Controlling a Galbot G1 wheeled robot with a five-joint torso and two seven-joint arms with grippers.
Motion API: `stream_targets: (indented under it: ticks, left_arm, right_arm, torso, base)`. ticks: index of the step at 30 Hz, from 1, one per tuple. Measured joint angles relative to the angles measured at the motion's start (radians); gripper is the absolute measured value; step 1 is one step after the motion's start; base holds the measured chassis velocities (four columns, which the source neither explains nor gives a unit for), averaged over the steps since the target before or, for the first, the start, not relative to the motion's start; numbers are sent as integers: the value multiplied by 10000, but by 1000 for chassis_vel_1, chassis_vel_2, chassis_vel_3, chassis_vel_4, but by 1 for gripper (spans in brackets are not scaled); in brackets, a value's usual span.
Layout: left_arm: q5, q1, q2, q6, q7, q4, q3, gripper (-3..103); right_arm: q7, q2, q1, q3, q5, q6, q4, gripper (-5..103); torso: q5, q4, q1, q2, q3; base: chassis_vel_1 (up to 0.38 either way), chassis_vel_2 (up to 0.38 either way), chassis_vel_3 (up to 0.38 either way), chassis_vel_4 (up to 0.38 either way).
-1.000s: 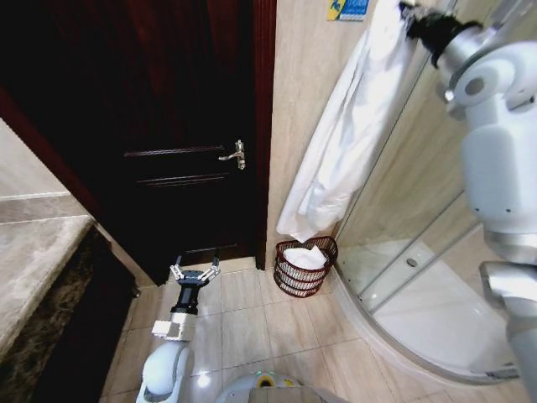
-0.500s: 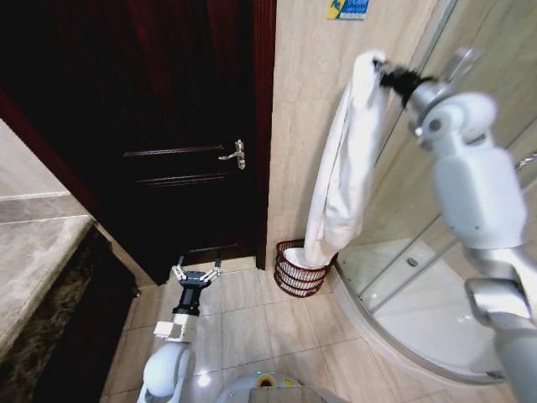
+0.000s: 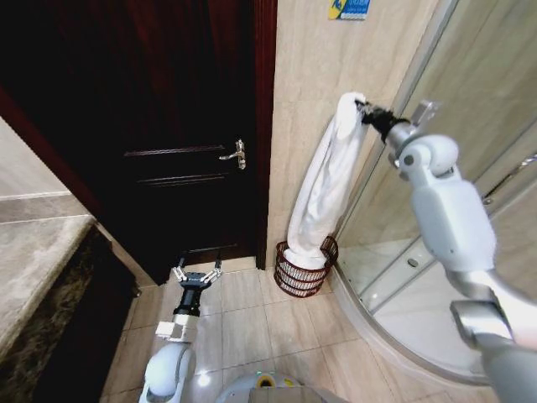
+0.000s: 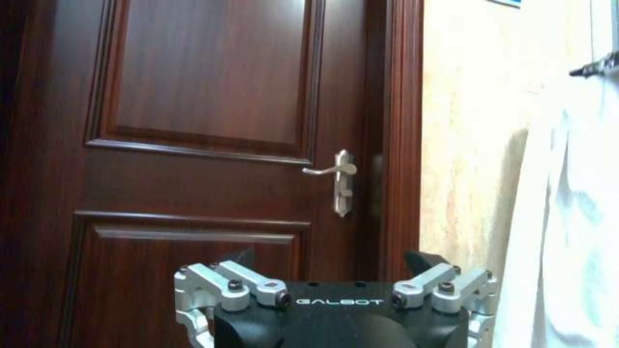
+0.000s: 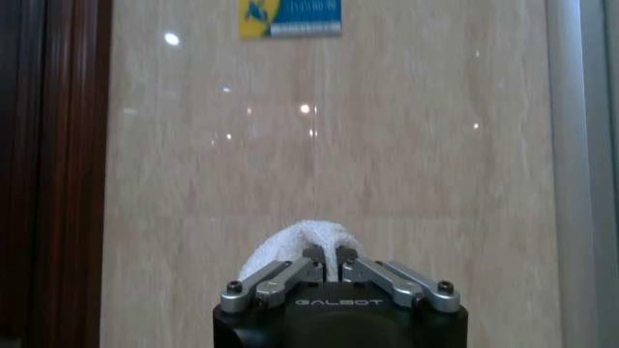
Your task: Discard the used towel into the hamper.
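Observation:
A long white towel [image 3: 323, 185] hangs from my right gripper [image 3: 362, 111], which is shut on its top end near the beige wall. In the right wrist view the fingers [image 5: 307, 268] pinch a white bunch of the towel [image 5: 301, 241]. The towel's lower end reaches down into the hamper [image 3: 304, 269], a round dark reddish-brown wire basket on the floor by the wall. My left gripper [image 3: 196, 273] hangs low above the floor tiles in front of the door, open and holding nothing. The towel [image 4: 570, 217] also shows at the edge of the left wrist view.
A dark wooden door [image 3: 168, 126] with a metal handle [image 3: 235, 154] stands left of the hamper. A curved glass shower enclosure [image 3: 436, 277] is to the right. A stone counter [image 3: 33, 252] lies at the left. Floor tiles [image 3: 252, 319] spread in front.
My right arm has come down and to the left with the towel. The towel now hangs straight and narrow, with its lower end inside the hamper. The left arm has stayed put.

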State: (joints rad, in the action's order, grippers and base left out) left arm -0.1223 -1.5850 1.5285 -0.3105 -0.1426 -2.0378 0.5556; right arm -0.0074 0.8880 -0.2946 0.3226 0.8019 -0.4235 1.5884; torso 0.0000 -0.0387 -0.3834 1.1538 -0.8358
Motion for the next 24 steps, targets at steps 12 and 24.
stream_targets:
  ticks: [12, 24]
  left_arm:
    - [-13, 30, 81, -82, -6, 5, 15, 100]
    - [-30, 97, 121, -73, -12, 28, -58, 100]
  right_arm:
    - [-376, 1135, -606, -696, -873, 781, -1430, 5]
    - [-270, 1944, -827, -601, -1814, 1565, -2577, 5]
  torso:
    - [-4, -4, 0, 0, 0]
    - [1, -1, -1, 0, -1]
  base:
    - [0, 0, 0, 0]
    - [0, 0, 0, 0]
